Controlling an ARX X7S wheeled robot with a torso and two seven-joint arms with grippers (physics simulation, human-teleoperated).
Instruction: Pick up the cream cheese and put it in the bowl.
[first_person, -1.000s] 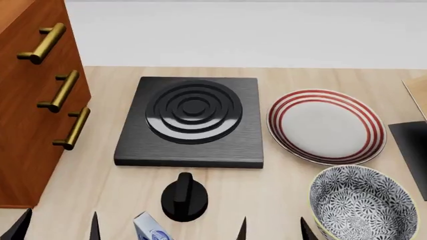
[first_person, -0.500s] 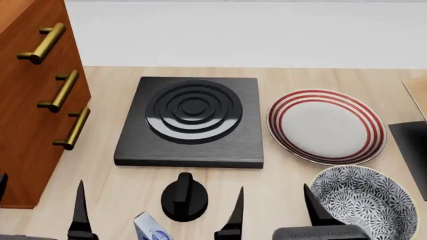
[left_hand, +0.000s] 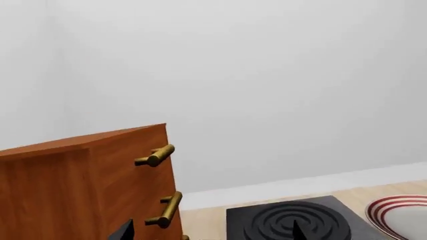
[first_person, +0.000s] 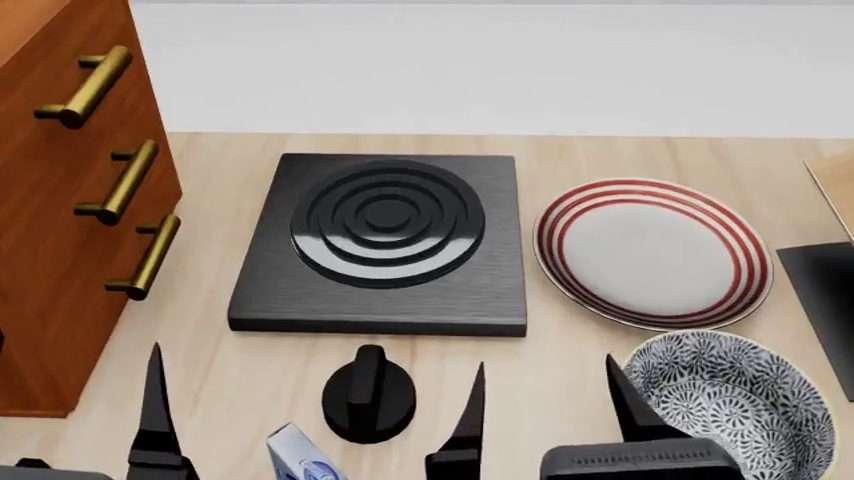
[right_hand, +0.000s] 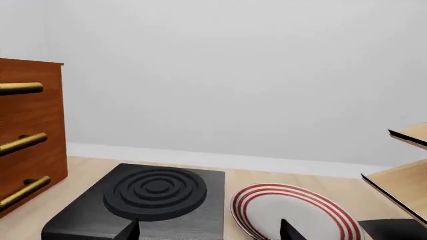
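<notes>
The cheese (first_person: 302, 455) lies at the near edge of the table (first_person: 587, 160), at about 7 o'clock from the knob (first_person: 368, 395) and just beside it. Only its top end shows, so its full pose is hard to judge. It sits to the right of the fingers of the left gripper (first_person: 311, 425), which stand spread wide apart and hold nothing. The right gripper (first_person: 547, 415) is at 3 o'clock from the cheese, open too, one finger near the bowl (first_person: 727, 400). The bowl looks empty. The plate (first_person: 651, 252), at 12 o'clock from the bowl, is bare.
</notes>
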